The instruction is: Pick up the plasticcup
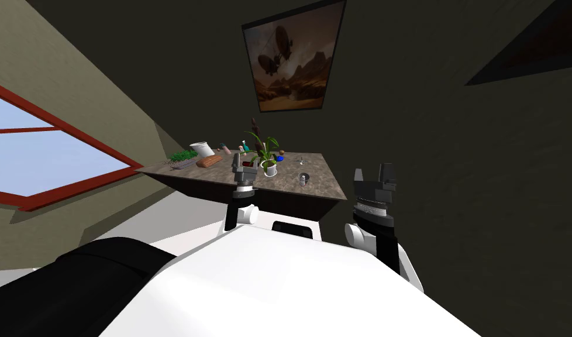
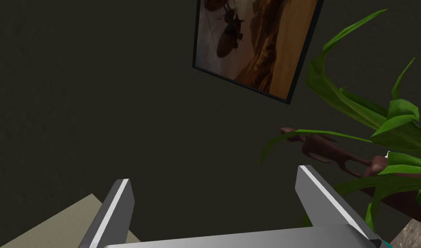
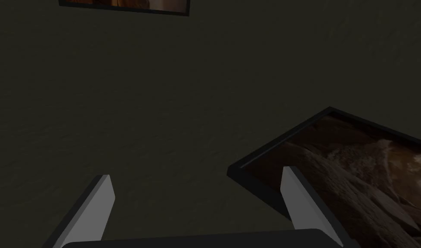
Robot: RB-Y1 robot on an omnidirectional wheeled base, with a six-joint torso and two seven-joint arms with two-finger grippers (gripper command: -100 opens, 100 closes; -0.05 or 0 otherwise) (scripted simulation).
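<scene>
White cup (image 1: 202,148) stands at the table's (image 1: 321,175) far left end, well apart from your left gripper (image 1: 244,165), which is spread and empty beside the plant (image 1: 266,149). Right gripper (image 1: 372,174) is spread too. You're likely on the approach — next, clear the plant and reach toward the cup.

A small grey plasticcup (image 1: 303,179) stands upright on the brown table (image 1: 328,186), near its front edge
</scene>
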